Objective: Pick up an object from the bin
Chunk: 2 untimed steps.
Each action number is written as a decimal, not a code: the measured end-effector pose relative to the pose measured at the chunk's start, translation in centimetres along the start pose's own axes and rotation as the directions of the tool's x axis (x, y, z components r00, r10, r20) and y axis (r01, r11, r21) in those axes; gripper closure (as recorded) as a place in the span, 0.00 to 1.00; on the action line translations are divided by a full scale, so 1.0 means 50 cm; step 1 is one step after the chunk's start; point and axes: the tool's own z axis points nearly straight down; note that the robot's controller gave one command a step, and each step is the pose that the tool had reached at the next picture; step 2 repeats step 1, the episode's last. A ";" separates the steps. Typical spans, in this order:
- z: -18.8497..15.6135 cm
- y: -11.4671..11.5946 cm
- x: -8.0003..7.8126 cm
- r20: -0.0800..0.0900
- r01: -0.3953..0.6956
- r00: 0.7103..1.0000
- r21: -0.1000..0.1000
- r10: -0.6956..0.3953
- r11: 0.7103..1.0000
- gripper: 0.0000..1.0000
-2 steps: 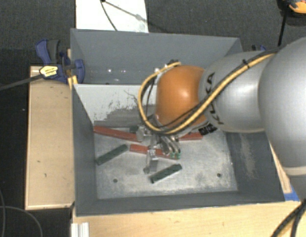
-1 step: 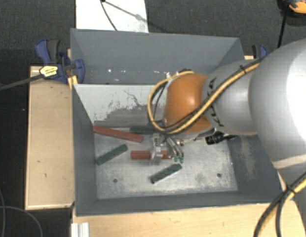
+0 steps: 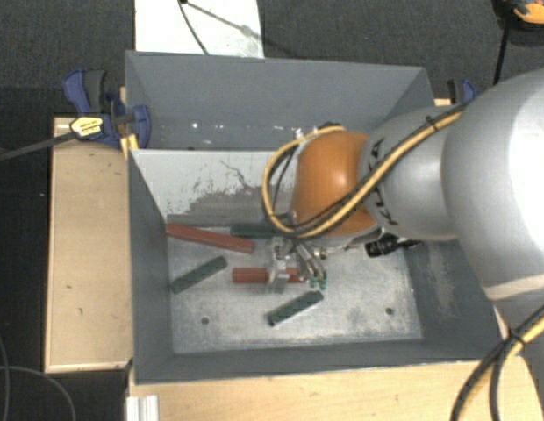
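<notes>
My gripper (image 3: 285, 273) is down at the bin's floor near the middle, below the orange wrist cover. It sits right over a short red stick (image 3: 251, 276) whose right end runs under the fingers. A dark green stick (image 3: 295, 308) lies slanted just below the gripper. Another dark green stick (image 3: 252, 231) lies just above it, partly hidden by the wrist cover.
A long red stick (image 3: 208, 236) lies slanted at the bin's left back. A dark green stick (image 3: 198, 274) lies at the left. The arm covers the bin's right back part.
</notes>
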 end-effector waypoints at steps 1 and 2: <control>-0.285 -0.045 0.005 0.002 0.016 1.000 0.000 -0.016 1.000 1.00; -0.285 -0.045 0.005 0.002 0.016 1.000 0.000 -0.016 1.000 1.00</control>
